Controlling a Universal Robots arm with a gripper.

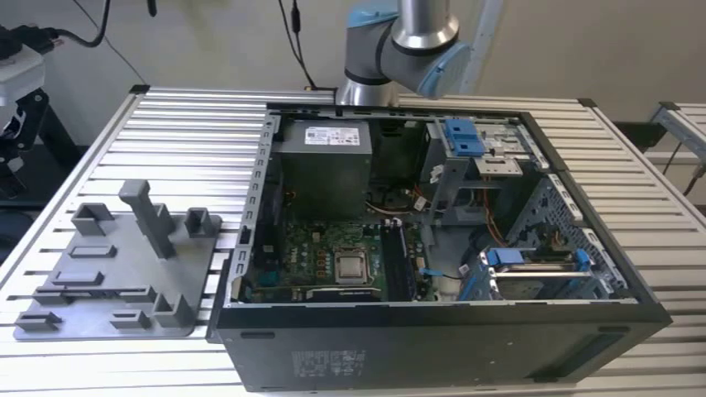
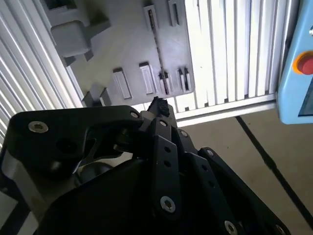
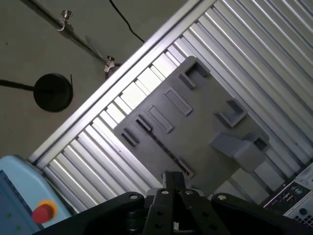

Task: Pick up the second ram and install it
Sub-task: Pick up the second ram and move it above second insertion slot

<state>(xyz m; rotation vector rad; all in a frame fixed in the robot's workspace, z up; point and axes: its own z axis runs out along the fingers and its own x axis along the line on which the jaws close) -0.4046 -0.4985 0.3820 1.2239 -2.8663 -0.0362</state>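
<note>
The gripper (image 3: 171, 177), black linkage fingers drawn together on nothing visible, is hanging above the grey moulded fixture (image 3: 195, 122) on the ribbed metal table (image 1: 188, 124), well apart from the open computer case (image 1: 441, 351); what is looking like the second ram (image 1: 398, 263) is standing as a thin dark strip in the fixture's long slot, its colour hard to make out.

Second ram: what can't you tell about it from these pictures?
Which way round the second ram stands in the grey fixture's thin slot: edge-on and too small in both wrist views.
Which memory slots in the computer case are filled: too dark and small in the exterior view.
</note>
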